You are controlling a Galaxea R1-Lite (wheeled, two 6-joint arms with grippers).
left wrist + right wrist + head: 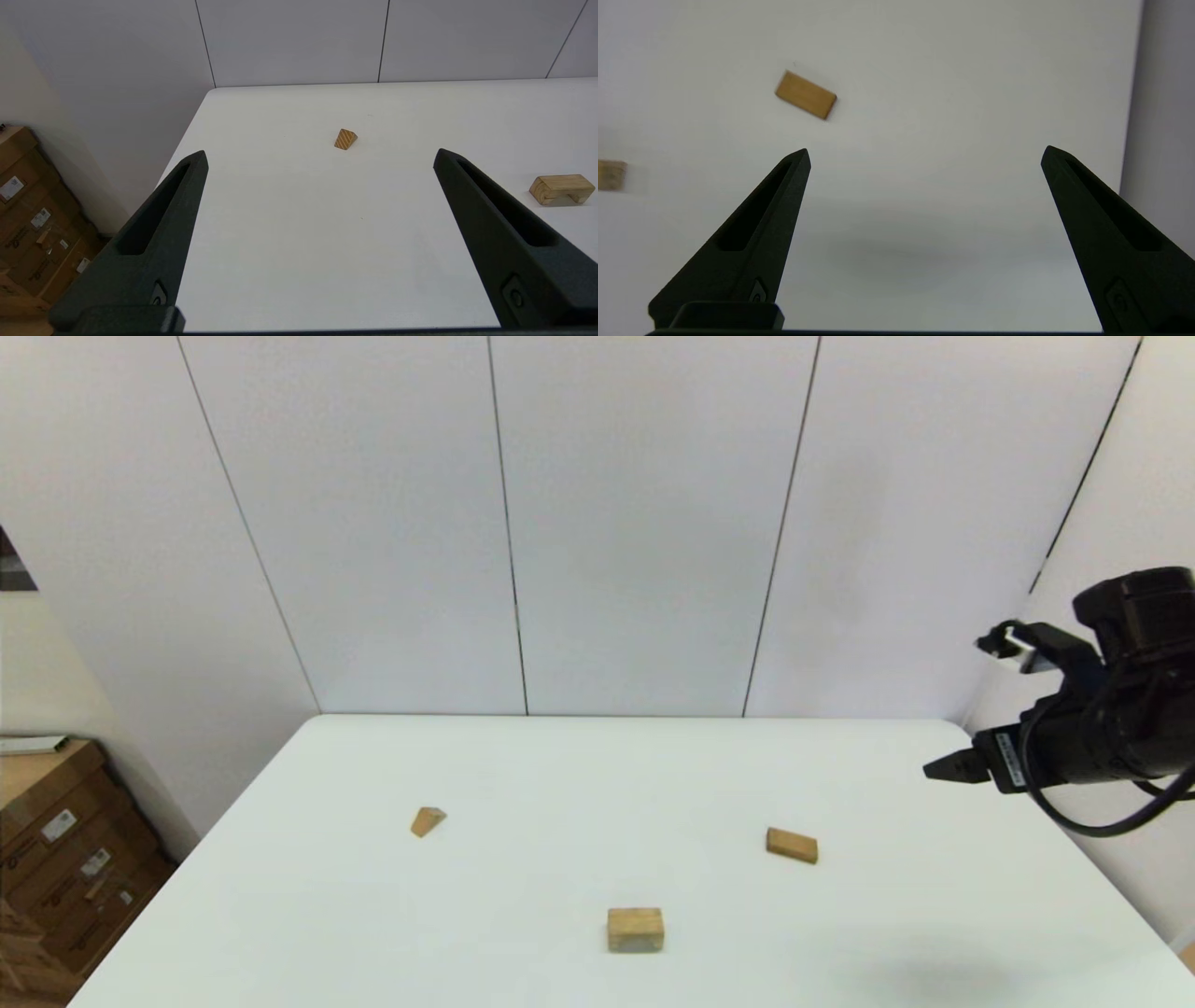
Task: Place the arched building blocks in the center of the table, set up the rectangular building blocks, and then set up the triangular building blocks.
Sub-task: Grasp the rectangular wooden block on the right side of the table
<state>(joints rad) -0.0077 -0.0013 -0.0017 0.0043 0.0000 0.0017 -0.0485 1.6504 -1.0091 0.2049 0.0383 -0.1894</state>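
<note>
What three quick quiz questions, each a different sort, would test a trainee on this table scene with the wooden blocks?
1. True or false: the small tan wooden wedge touches the flat tan wooden slab.
2. Which block lies nearest the robot on the white table? A wedge, B slab, C chunky tan hollowed block.
3. Fill in: the right hand is ___.
Key: 1 false; 2 C; 3 open.

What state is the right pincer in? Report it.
Open: the right pincer shows its two fingers spread wide, empty, above the table.
</note>
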